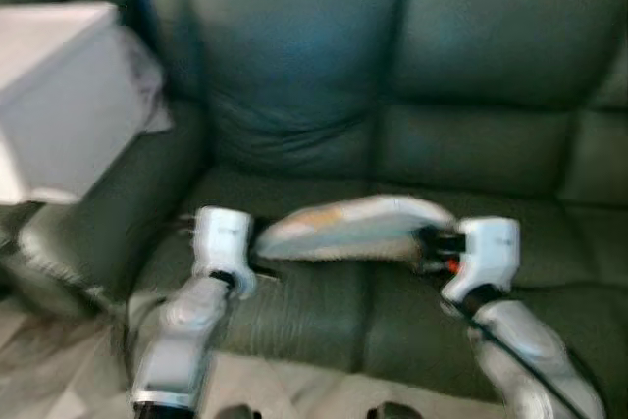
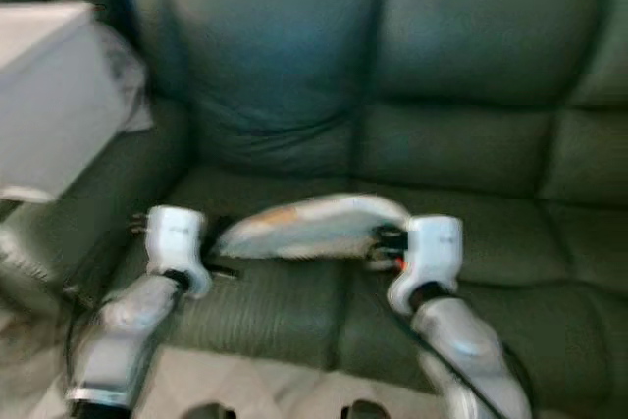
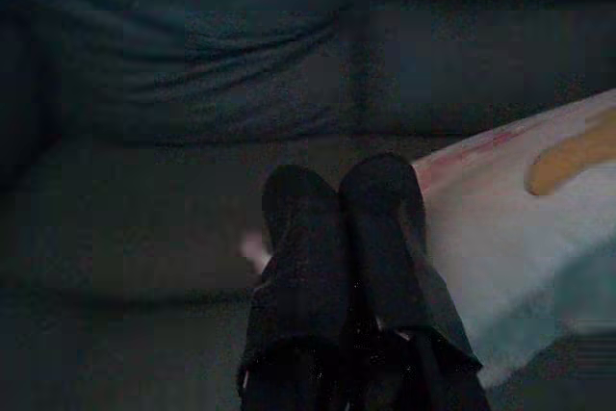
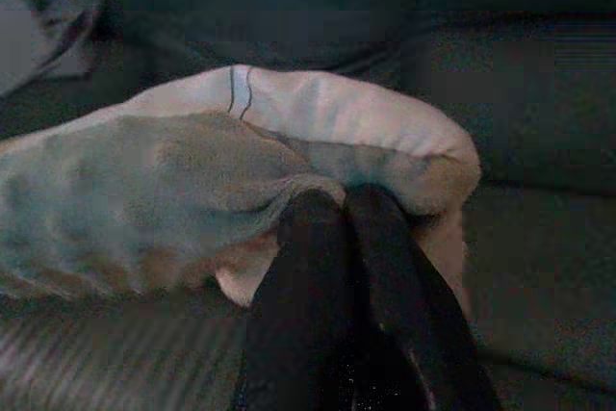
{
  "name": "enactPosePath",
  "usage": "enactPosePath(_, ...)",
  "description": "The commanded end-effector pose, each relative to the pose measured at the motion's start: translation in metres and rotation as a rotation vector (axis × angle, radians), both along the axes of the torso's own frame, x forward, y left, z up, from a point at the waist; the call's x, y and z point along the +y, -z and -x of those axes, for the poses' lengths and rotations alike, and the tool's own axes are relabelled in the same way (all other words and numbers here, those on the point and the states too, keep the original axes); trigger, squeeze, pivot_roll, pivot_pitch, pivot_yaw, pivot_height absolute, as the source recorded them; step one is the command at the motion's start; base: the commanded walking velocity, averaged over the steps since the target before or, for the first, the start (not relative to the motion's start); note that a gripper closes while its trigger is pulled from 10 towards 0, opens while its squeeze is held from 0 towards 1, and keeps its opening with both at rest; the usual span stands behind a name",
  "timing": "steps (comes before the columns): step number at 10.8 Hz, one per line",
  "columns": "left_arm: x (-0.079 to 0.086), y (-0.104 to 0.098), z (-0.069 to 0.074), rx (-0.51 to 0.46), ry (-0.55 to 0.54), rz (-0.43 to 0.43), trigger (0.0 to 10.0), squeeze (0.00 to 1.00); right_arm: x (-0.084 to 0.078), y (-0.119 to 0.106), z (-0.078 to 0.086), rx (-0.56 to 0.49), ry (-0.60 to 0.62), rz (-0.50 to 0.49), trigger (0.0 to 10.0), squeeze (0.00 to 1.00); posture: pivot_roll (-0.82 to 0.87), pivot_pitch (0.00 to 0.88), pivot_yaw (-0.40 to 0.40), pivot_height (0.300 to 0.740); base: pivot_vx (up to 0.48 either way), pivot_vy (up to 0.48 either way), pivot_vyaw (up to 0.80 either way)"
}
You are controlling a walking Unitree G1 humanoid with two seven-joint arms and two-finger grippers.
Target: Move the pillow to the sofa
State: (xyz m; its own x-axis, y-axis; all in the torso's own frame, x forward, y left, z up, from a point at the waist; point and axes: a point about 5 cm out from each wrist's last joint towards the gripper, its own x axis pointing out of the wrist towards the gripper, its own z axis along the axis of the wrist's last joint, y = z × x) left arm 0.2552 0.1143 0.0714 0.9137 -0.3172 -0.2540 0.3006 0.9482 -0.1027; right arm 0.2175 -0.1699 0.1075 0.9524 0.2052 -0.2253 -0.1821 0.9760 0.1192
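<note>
A pale pillow (image 1: 353, 228) with orange and blue-grey patches lies flat between my two grippers, low over the seat of a dark green leather sofa (image 1: 471, 134). My left gripper (image 3: 339, 190) is at the pillow's left end with its fingers pressed together; the pillow (image 3: 520, 238) runs along one side of them and a pale sliver shows on the other. My right gripper (image 4: 342, 204) is shut on the pillow's right edge, where the fabric (image 4: 192, 180) bunches around the fingertips. In the left eye view, the right gripper (image 1: 432, 242) sits at the pillow's right tip.
A large white boxy object (image 1: 59, 95) rests over the sofa's left armrest. The sofa back rises close behind the pillow. A strip of light floor (image 1: 275, 380) shows in front of the seat edge. The picture is blurred.
</note>
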Motion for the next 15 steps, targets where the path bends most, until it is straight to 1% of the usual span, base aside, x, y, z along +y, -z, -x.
enactPosePath(1, 0.013, -0.001, -0.001, 0.001, -0.033, -0.026, 10.0, 0.00, 0.008, -0.007, -0.003, -0.037, -0.027, -0.019, 10.0, 0.00, -0.07, 0.000, 0.027, 0.740, 0.000, -0.319, 0.00)
enactPosePath(7, 0.012, 0.000, 0.001, 0.008, -0.027, -0.030, 10.0, 0.00, 0.009, -0.009, -0.003, -0.040, -0.029, -0.016, 10.0, 0.00, -0.07, 0.000, 0.028, 0.740, 0.000, -0.316, 0.00)
enactPosePath(11, 0.012, 0.000, 0.000, 0.005, -0.025, -0.031, 10.0, 0.00, 0.010, -0.012, -0.008, -0.062, -0.029, -0.013, 10.0, 0.00, -0.07, 0.000, 0.029, 0.740, 0.000, -0.338, 0.00)
enactPosePath(14, 0.010, 0.000, -0.001, 0.002, -0.028, -0.012, 10.0, 0.00, 0.006, -0.010, -0.011, -0.062, -0.017, 0.009, 10.0, 0.00, -0.07, 0.000, 0.026, 0.740, 0.000, 0.000, 0.00)
enactPosePath(15, 0.010, 0.000, -0.002, 0.003, -0.029, -0.011, 10.0, 0.00, 0.002, -0.010, -0.017, -0.071, 0.016, 0.041, 10.0, 0.00, -0.07, 0.000, 0.024, 0.740, 0.000, 0.000, 0.00)
